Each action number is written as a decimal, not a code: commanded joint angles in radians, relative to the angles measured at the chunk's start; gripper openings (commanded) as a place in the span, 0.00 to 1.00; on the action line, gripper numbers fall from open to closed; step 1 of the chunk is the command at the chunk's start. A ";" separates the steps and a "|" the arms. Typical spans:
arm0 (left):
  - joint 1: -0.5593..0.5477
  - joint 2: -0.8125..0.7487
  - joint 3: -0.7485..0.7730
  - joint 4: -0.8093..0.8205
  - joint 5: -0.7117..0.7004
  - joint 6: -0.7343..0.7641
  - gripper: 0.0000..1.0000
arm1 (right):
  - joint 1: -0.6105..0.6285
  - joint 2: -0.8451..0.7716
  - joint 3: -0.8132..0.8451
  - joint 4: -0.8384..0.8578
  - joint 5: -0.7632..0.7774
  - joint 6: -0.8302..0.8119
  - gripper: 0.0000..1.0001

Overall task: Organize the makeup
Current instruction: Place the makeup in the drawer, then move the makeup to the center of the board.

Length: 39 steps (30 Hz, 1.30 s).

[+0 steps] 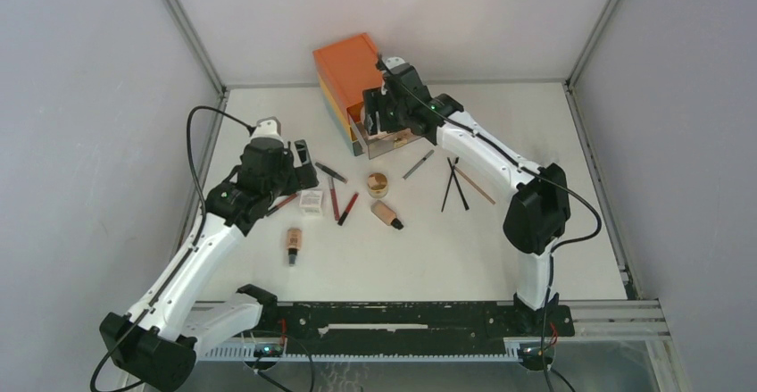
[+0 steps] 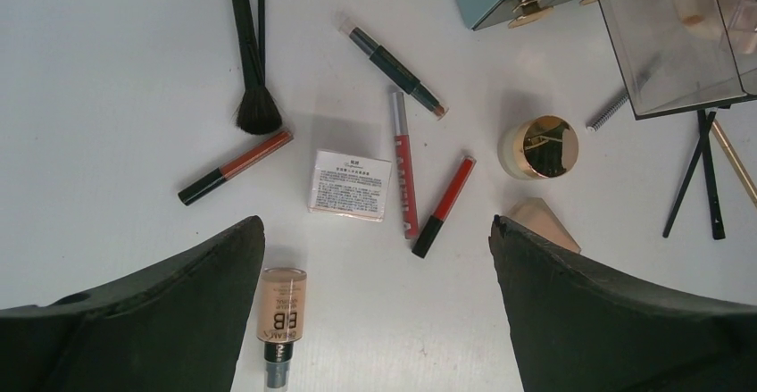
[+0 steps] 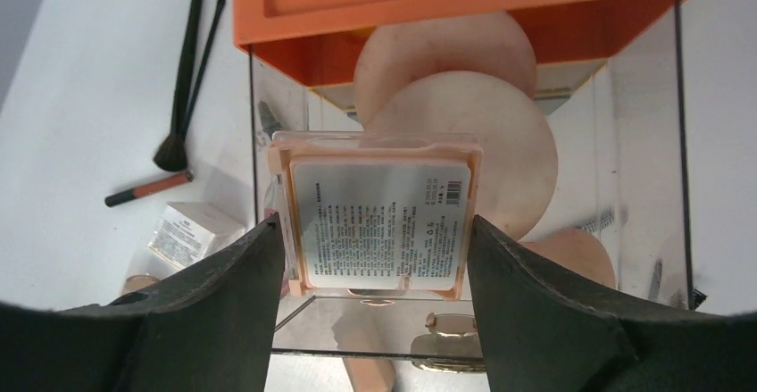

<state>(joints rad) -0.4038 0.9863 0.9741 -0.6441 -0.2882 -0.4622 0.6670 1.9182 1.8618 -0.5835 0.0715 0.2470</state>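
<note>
My right gripper (image 3: pixel 375 224) is shut on a square peach compact (image 3: pixel 382 178), label side up, held over the open clear drawer (image 3: pixel 644 187) of the orange chest (image 1: pixel 346 69). Round peach puffs (image 3: pixel 509 133) lie in that drawer. My left gripper (image 2: pixel 375 231) hangs open above the table with nothing between its fingers. A beige BB bottle (image 2: pixel 282 304) lies by its left finger. Ahead of it lie a small white box (image 2: pixel 350 184), red pencils (image 2: pixel 444 203), a gold-lidded round jar (image 2: pixel 538 146) and a black brush (image 2: pixel 253 97).
A second beige bottle (image 1: pixel 386 214) lies mid-table. Thin black brushes (image 1: pixel 455 183) and a slim stick are crossed to the right of the drawer. A red and black pencil (image 2: pixel 234 167) lies left of the white box. Walls close in the table on three sides.
</note>
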 commanded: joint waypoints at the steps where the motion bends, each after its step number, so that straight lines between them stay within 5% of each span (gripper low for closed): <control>1: -0.003 -0.026 -0.023 -0.003 -0.031 0.016 1.00 | 0.005 -0.013 0.067 0.028 -0.008 -0.011 0.60; 10: -0.003 -0.031 -0.033 -0.002 -0.032 0.014 1.00 | 0.021 -0.006 0.052 0.013 0.025 -0.023 0.63; 15: -0.003 -0.035 -0.035 -0.002 -0.032 0.016 1.00 | 0.033 -0.027 0.059 -0.003 0.048 -0.030 0.90; 22: -0.003 -0.025 -0.030 0.005 -0.024 0.024 1.00 | 0.015 -0.232 0.039 -0.021 0.178 -0.072 0.98; 28: -0.003 -0.007 -0.025 0.033 0.007 0.036 1.00 | -0.158 -0.518 -0.281 0.013 0.279 0.001 0.98; 35: -0.003 0.051 0.011 0.055 0.042 0.063 1.00 | -0.578 -0.820 -0.823 -0.117 0.274 0.378 0.98; 39: -0.002 0.082 0.021 0.078 0.065 0.075 1.00 | -0.691 -0.920 -0.979 -0.223 0.366 0.545 0.97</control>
<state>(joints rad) -0.4038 1.0500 0.9619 -0.6254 -0.2562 -0.4236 0.0399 1.0821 0.9810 -0.6689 0.3595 0.5598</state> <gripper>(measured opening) 0.998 0.977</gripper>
